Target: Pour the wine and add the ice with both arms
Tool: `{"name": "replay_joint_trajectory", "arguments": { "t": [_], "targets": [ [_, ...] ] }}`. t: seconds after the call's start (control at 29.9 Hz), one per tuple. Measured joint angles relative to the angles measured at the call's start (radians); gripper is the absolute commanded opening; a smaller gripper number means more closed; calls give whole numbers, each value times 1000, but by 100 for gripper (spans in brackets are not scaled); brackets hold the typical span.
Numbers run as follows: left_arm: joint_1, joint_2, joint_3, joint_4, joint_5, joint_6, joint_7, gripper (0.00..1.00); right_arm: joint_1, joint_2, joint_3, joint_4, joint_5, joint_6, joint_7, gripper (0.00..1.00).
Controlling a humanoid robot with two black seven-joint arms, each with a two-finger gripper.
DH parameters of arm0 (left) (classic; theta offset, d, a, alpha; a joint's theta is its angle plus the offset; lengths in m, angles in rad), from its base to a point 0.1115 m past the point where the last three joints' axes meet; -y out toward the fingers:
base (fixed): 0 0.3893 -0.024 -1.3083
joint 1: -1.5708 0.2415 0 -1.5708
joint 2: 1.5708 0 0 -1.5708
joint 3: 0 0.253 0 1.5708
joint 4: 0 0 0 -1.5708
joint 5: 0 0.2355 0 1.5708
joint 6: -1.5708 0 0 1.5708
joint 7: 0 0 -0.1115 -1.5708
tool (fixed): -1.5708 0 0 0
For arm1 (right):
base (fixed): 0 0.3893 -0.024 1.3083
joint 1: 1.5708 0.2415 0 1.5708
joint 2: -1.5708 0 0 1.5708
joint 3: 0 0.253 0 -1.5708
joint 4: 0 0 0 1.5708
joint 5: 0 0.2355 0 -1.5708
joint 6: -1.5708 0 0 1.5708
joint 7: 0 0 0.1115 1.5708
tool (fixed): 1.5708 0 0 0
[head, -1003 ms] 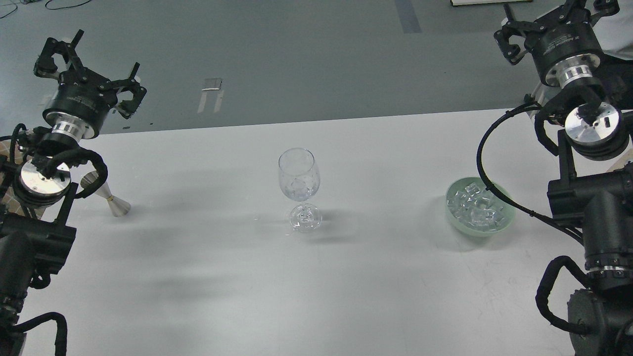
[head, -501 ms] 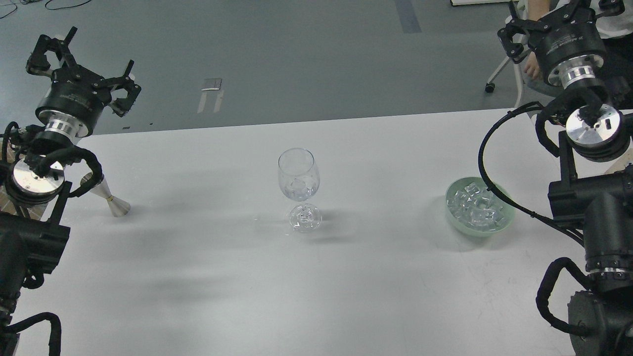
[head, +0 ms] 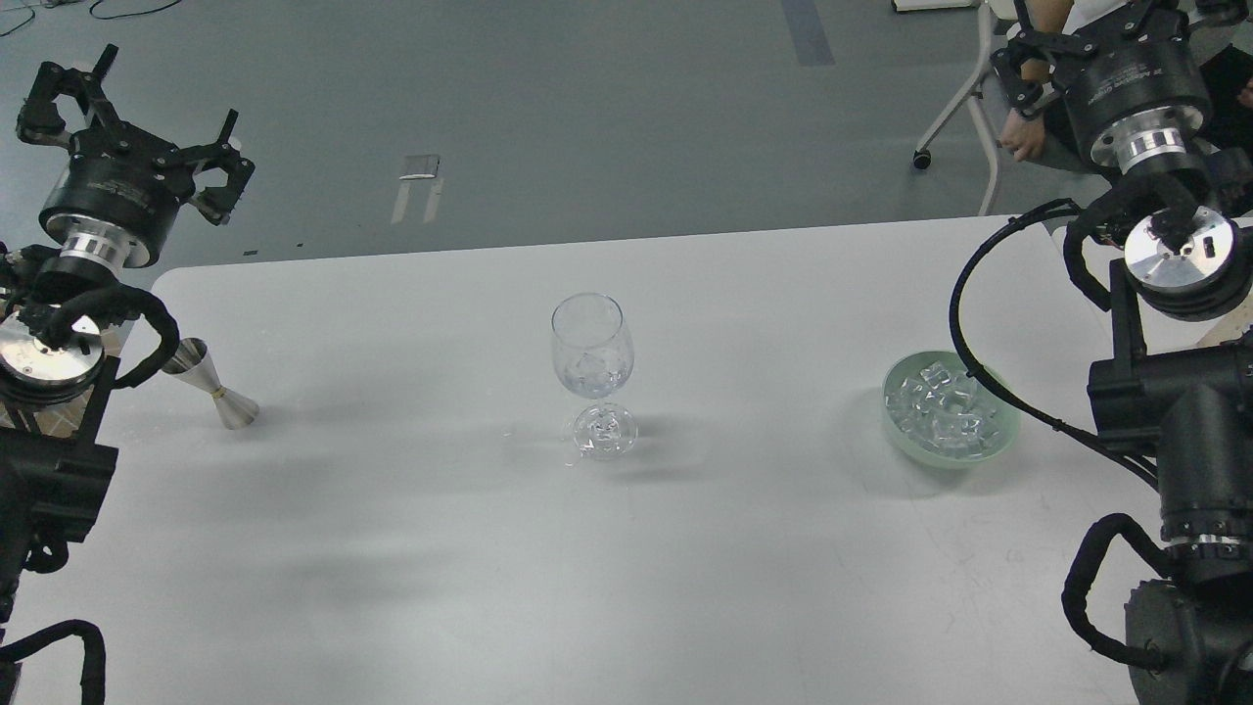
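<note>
A clear wine glass (head: 590,372) stands upright at the middle of the white table (head: 411,548). An ice cube (head: 590,368) shows inside its bowl; the wine itself is too faint to tell. A pale green bowl (head: 998,446) with several ice cubes (head: 942,409) sits at the right. A silver metal jigger (head: 208,383) stands at the left. My left gripper (head: 127,108) is raised at the far left, open and empty. My right gripper (head: 1096,24) is at the top right, partly cut off by the frame edge, open and empty.
A person on a wheeled chair (head: 954,108) sits behind the table's far right corner, next to my right gripper. The table's far edge runs across the view, with grey floor (head: 548,117) beyond.
Both arms have drawn outward and up, the left gripper leftward, the right gripper rightward. The jigger is now uncovered, and the seated person has moved further into view. Glass and bowl have not moved.
</note>
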Motion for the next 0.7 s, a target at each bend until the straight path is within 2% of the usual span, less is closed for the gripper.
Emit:
{"name": "replay_joint_trajectory", "arguments": {
  "t": [0.7],
  "targets": [
    [-5,-15,3,1,0,-1,2,98,-12,0,-1,23,0,2,7,99]
  ]
}}
